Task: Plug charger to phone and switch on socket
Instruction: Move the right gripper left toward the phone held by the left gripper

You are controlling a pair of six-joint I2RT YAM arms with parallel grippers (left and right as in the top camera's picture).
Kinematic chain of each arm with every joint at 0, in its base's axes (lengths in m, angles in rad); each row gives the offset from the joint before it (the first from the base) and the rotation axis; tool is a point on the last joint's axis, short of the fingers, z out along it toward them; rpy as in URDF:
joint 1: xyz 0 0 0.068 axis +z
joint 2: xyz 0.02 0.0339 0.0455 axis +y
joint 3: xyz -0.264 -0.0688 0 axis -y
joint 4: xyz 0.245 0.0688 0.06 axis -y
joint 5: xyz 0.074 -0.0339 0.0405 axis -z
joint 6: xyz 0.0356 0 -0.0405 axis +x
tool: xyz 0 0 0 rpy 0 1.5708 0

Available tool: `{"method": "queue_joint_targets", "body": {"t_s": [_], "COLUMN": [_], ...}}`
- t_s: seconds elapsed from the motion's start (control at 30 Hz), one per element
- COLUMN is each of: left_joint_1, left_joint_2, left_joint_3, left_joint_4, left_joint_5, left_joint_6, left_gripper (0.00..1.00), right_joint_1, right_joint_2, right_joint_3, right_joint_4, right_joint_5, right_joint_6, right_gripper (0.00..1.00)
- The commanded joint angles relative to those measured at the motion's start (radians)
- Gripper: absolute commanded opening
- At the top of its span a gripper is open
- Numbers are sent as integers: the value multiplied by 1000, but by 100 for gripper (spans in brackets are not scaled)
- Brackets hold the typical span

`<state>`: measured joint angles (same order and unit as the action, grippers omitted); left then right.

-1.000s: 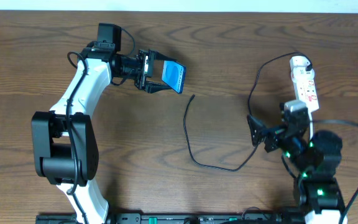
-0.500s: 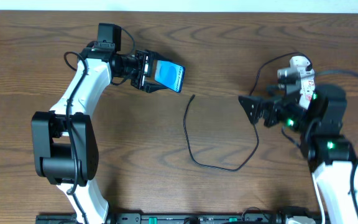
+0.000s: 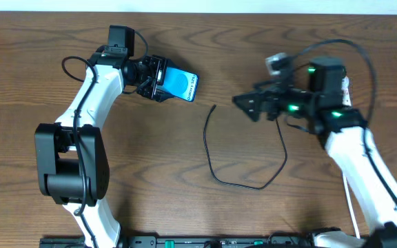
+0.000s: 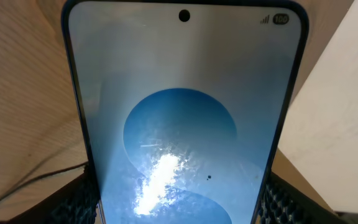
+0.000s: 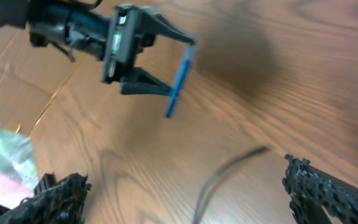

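Observation:
My left gripper (image 3: 158,79) is shut on the phone (image 3: 181,85), holding it off the table at the upper left with its blue screen tilted up. The screen fills the left wrist view (image 4: 182,118), between both finger pads. The charger, a thin black cable (image 3: 210,148), lies in a loop on the table with its plug tip (image 3: 214,107) free near the centre. My right gripper (image 3: 248,103) is open and empty, to the right of the tip. In the right wrist view the blurred cable (image 5: 219,177) runs between my open fingers (image 5: 185,199). The socket is mostly hidden behind my right arm.
The table is dark brown wood (image 3: 150,158). The left arm's white links (image 3: 92,96) run down the left side to a black base. The right arm (image 3: 353,145) crosses the right side. A pale strip (image 3: 198,5) borders the table's far edge.
My right arm has swung up and leftward, from near the socket to beside the cable's tip. The left gripper has tilted the phone so more of its screen faces up.

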<state>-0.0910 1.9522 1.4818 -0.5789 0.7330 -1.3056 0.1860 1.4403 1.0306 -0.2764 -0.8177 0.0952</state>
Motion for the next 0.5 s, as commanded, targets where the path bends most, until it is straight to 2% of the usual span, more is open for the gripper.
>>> {"method": "queue_joint_targets", "body": {"t_s": [0.0,0.07,0.23,0.47], "left_joint_1": [-13,-19,-42,-66], "left_joint_2": [-17,-17,-17,-17], "left_joint_3": [6,6,6,6], "left_joint_4": [2,2,2,2], "left_joint_5": [-13,-13,-37,-47], "left_joint_6": [-2,-2,-2,-1], "left_gripper": [63,63,63,63], "right_joint_1": [66,82,98,106], "right_joint_2": [33,48,101,209], "right_joint_3": [22,22,22,22], "right_joint_4": [88,157,301,260], "right_joint_5": [3,53,57,103], "right_joint_6": [5,46,329,452], "right_gripper": [99,99,99,99]}}
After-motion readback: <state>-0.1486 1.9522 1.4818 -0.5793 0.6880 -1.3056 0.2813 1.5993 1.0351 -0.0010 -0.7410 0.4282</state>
